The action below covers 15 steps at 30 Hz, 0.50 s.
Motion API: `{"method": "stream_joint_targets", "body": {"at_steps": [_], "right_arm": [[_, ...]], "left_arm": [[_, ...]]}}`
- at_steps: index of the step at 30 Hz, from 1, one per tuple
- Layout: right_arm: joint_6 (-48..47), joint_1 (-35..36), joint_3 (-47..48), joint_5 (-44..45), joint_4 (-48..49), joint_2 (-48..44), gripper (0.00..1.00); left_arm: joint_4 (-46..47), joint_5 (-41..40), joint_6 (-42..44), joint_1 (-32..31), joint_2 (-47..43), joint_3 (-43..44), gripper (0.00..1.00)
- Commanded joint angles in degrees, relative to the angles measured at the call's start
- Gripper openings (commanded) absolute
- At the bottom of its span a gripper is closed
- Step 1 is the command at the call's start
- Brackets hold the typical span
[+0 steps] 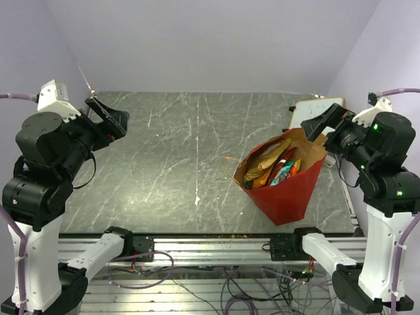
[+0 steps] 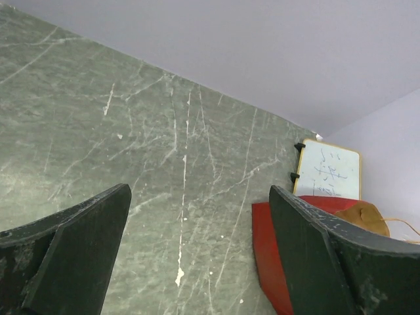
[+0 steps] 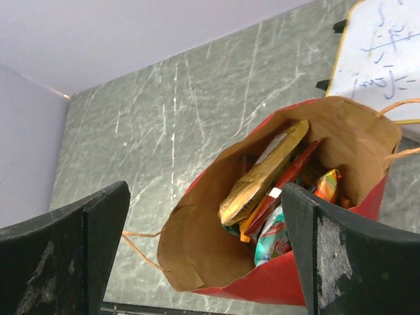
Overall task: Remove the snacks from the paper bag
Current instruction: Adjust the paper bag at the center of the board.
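Note:
The paper bag (image 1: pixel 285 193), red outside and brown inside, stands open on the right half of the table, mouth tipped up toward the back right. Several snacks (image 1: pixel 272 167) lie inside it: a gold-orange packet (image 3: pixel 262 177), a red one and a teal one. My right gripper (image 1: pixel 319 125) hangs open just right of and above the bag's mouth, holding nothing. In the right wrist view it (image 3: pixel 205 190) looks down into the bag (image 3: pixel 197 249). My left gripper (image 1: pixel 115 118) is open and empty over the far left of the table. Its wrist view (image 2: pixel 198 197) shows bare tabletop and the bag's red side (image 2: pixel 266 256).
A small white board (image 1: pixel 316 107) with a wooden frame lies at the back right, behind the bag. One of the bag's thin tan handles (image 1: pixel 230 161) droops to the left. A metal rail (image 1: pixel 210 244) runs along the table's near edge. Grey walls close in behind.

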Motion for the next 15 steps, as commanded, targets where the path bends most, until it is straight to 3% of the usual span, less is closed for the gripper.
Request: {"method": "stream_joint_targets", "body": {"at_steps": [1, 7, 15], "right_arm": [[-1.4, 0.0, 4.4, 5.8, -3.7, 1.3, 1.00], [-1.6, -0.1, 8.6, 10.5, -6.2, 3.4, 1.00], [-2.4, -0.1, 9.2, 14.4, -7.1, 5.4, 1.00]], "left_arm": [[0.9, -0.2, -2.0, -0.6, -0.5, -1.9, 0.97], [0.8, 1.6, -5.6, -1.0, -0.4, -5.2, 0.98], [7.8, 5.7, -11.3, -1.5, -2.7, -14.9, 0.99]]}}
